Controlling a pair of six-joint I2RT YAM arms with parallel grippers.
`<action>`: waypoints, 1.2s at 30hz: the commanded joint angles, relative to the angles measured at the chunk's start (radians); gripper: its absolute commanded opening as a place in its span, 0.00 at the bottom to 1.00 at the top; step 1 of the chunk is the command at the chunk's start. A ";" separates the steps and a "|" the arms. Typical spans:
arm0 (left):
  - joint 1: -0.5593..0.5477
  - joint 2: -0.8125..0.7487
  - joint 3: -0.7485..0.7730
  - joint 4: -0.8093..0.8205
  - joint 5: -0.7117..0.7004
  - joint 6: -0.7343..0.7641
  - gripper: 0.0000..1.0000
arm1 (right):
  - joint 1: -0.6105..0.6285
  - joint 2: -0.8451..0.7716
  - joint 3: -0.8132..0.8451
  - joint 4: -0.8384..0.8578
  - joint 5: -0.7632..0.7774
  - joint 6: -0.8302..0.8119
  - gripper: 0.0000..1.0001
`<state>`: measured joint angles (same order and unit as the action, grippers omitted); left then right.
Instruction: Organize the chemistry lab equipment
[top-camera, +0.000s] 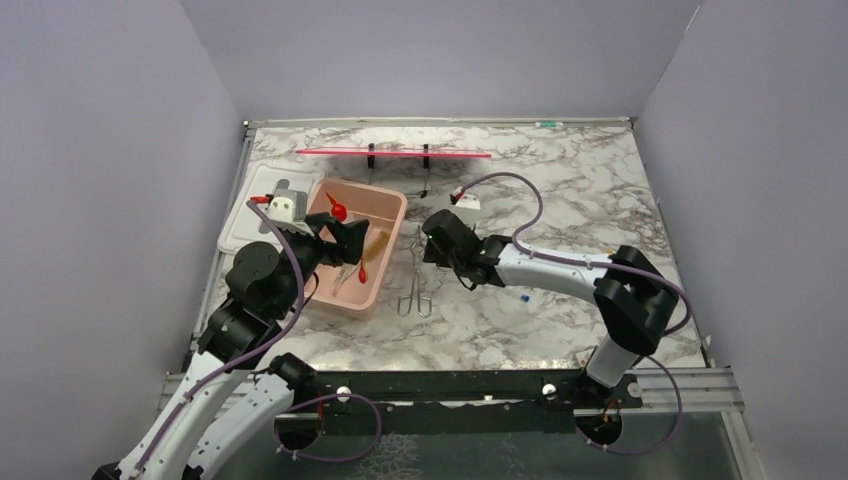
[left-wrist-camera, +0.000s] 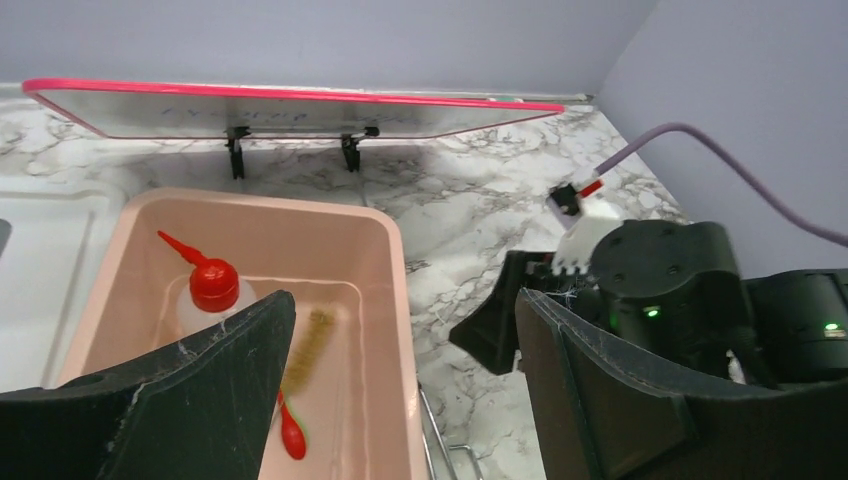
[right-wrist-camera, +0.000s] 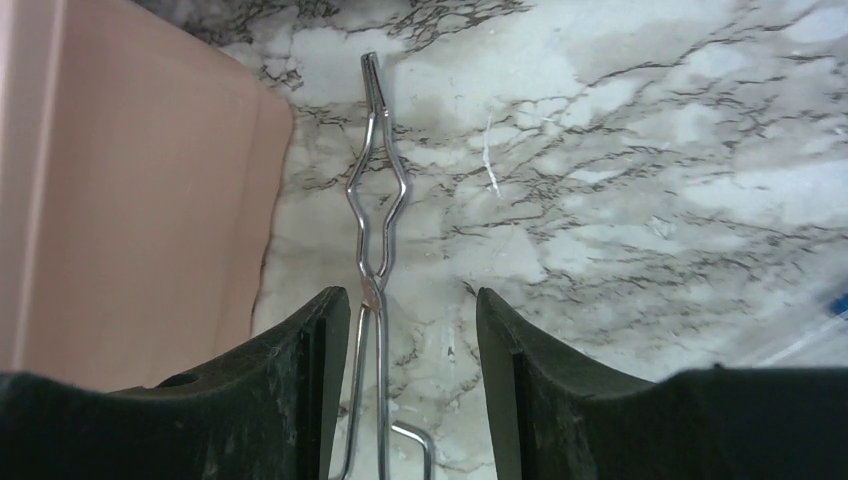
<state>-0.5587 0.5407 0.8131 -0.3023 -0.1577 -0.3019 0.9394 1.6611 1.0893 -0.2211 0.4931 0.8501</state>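
1. My right gripper is released, its fingers spread on either side of the metal tongs and not clamping them.
2. The tongs lie flat on the marble table, just beside the pink tub and outside it.
3. My left gripper is released too, holding nothing, above the tub.
4. Inside the tub are the squeeze bottle with its red nozzle and, beside it, a brush.

This is looking like a robot test booth: plain grey walls are boxing in a marble-patterned table, with a left arm and a right arm bolted along its edge. Metal tongs and a squeeze bottle are hinting at lab work.
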 joint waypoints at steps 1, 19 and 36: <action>-0.004 0.020 -0.043 0.140 0.085 -0.026 0.84 | -0.012 0.106 0.041 0.169 -0.057 -0.092 0.55; -0.004 0.035 -0.096 0.178 0.041 0.004 0.84 | -0.030 0.430 0.251 0.244 0.172 -0.119 0.45; -0.004 0.054 -0.103 0.184 0.050 0.006 0.84 | -0.031 0.529 0.335 0.178 0.238 -0.131 0.29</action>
<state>-0.5587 0.5888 0.7231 -0.1570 -0.0986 -0.3088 0.9104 2.1593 1.4063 -0.0013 0.6643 0.7063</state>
